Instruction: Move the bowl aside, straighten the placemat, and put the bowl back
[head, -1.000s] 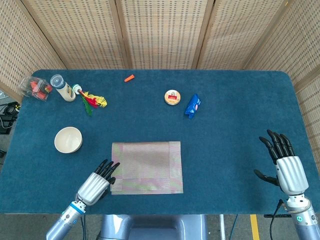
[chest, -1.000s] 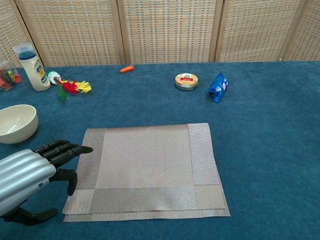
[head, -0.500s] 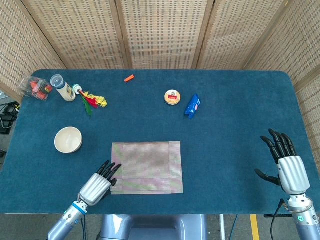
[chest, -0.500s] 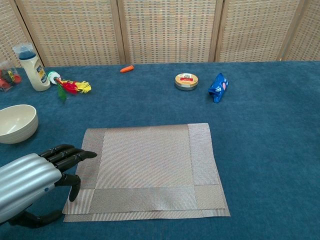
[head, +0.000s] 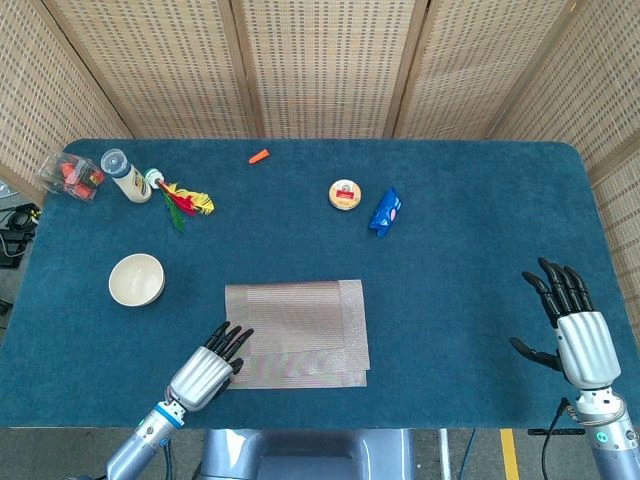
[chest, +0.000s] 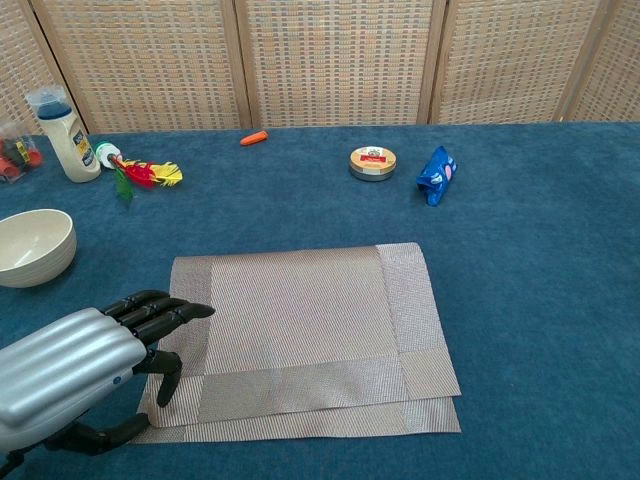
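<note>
Near the worktop's front edge, the left hand (chest: 95, 365) is pressing its extended fingertips on the grey placemat's (chest: 300, 330) left border, gripping nothing. Toward the front right corner, the right hand (head: 572, 330) is hovering open, fingers spread. Farther back, the cream bowl (head: 136, 279) is sitting near the left edge.

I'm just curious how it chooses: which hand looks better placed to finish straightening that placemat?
Probably the left hand: its fingers already lie on the placemat at its left edge. The right hand is open, far off near the table's right side.
</note>
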